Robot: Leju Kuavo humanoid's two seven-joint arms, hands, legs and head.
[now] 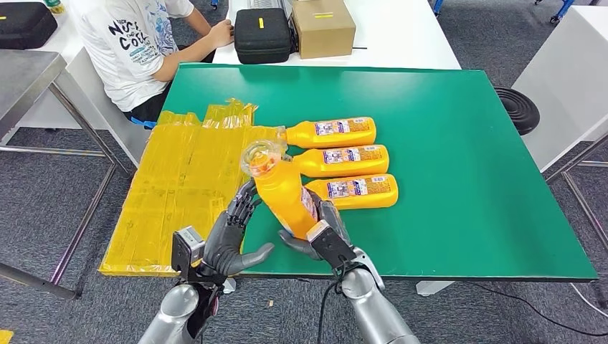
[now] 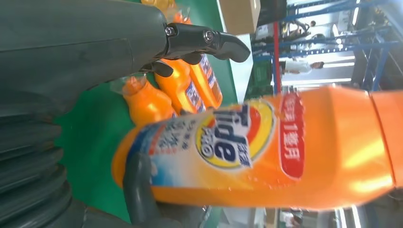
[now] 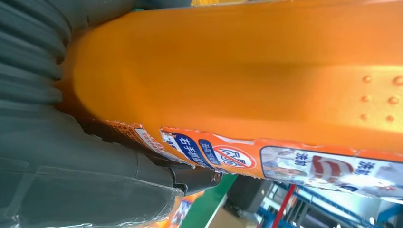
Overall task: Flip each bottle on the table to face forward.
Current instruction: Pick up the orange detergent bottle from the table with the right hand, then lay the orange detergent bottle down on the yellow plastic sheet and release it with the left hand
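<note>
Held bottle: an orange detergent bottle [image 1: 285, 192] is lifted off the green surface [image 1: 466, 179] near its front edge, tilted, its wrapped cap end pointing up and away from the robot. In the left wrist view its brand label [image 2: 223, 137] faces the left palm.
Right hand: the right hand [image 1: 326, 236] grips the bottle's base end, fingers [image 1: 321, 211] wrapped around the body; the right wrist view shows the orange body pressed tight against the palm.
Left hand: the left hand [image 1: 233, 233] is just beside the bottle with its fingers spread. I cannot tell whether the fingertips touch it.
Row: three more bottles [image 1: 343, 161] lie side by side just behind the held one, caps toward the robot's left, small-print labels up.
Step in hand: judged as turning the lifted bottle about its long axis so the brand label ends up on top.
Doing it well: keep the right grip firm near the base, use the left hand to steady the cap end during the roll, and lower it flat in line with the row without knocking the nearest bottle.
Surroundings: yellow sheets [image 1: 179, 186] lie on the left of the surface; a person [image 1: 143, 50] sits at the far left corner.
</note>
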